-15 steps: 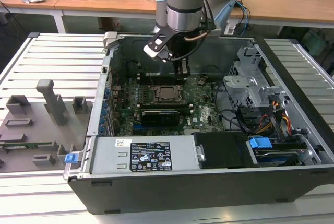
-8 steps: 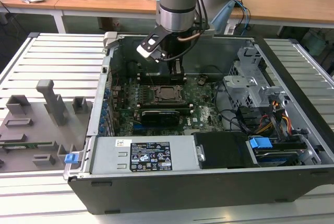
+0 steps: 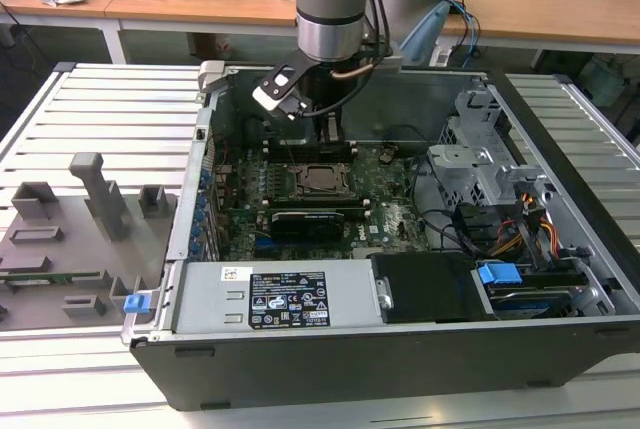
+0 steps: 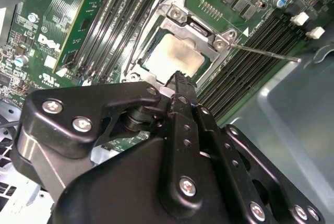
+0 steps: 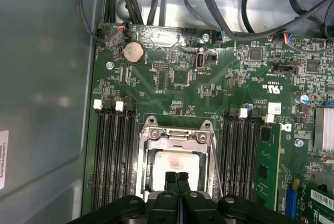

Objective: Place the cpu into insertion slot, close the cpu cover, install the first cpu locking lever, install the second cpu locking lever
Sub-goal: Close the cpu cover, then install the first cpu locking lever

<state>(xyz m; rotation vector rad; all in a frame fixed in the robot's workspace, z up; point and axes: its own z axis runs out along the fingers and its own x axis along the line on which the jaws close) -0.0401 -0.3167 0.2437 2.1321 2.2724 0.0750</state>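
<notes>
Fingers (image 5: 170,178): you have them pressed together tip to tip, with nothing between them. In both wrist views they hang over one edge of the socket; whether they touch the metal cannot be told.

cpu (image 5: 175,162): seated in the socket, silver face up, with a brownish smear across it. In the second wrist view it (image 4: 175,57) sits just beyond the fingers (image 4: 181,80).

cpu cover (image 5: 176,136): lying flat over the socket, with the chip showing through its square window.

Lever rod (image 4: 266,52): one thin rod juts out from a socket corner and crosses above the memory slots (image 5: 240,156) rather than lying along the socket's side. A second rod (image 4: 142,33) runs close along the opposite side; you cannot tell whether it is latched.

Motherboard (image 5: 172,85): the socket sits mid-board between two banks of memory slots. A coin cell (image 5: 132,52) lies toward the board edge where the cables come in.

Exterior view: the arm (image 3: 335,9) reaches down into the open computer case (image 3: 400,349). A long black card (image 3: 315,219) lies just beside the socket toward the case's labelled edge. The case stands mid-desk (image 3: 100,99), and grey fixtures (image 3: 95,189) stand on the desk at the exterior view's left edge.
</notes>
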